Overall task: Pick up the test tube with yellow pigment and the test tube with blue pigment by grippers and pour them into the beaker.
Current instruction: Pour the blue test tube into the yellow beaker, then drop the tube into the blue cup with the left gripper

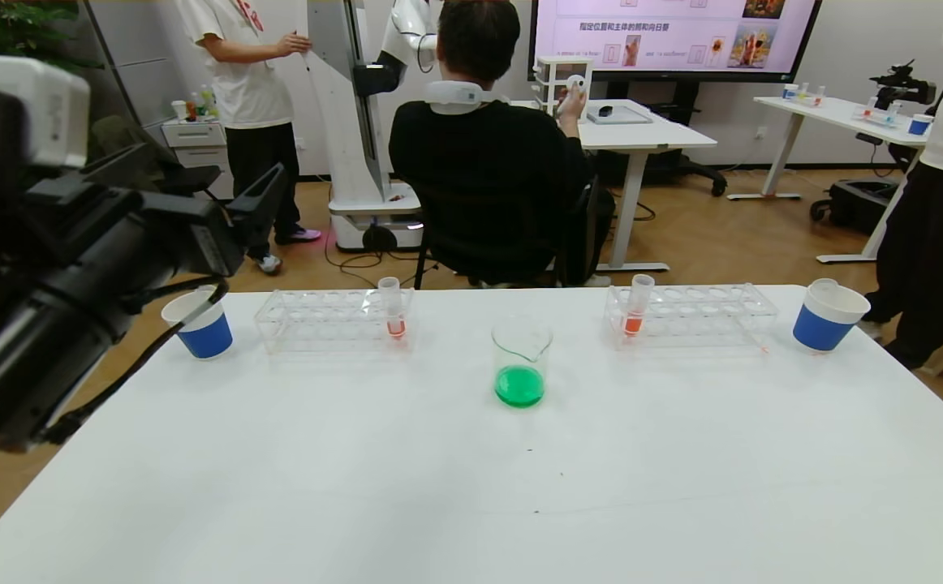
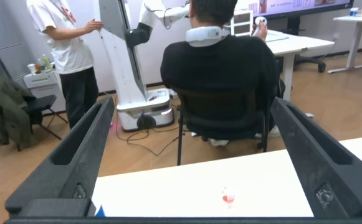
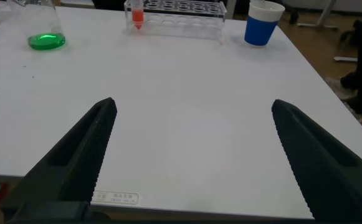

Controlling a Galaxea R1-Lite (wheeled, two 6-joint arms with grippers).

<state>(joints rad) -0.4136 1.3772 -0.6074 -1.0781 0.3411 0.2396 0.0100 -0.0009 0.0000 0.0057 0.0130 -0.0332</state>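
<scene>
Raised at the near left, the left end effector gapes empty; the right end effector too. Green liquid fills the beaker, so pouring looks done.

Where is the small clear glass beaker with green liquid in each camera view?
Head view: beaker at table centre, between the two clear tube racks.
Left wrist view: not in it.
Right wrist view: beaker far across the table.
Shared landmark: the right-hand rack's orange-red tube.
</scene>
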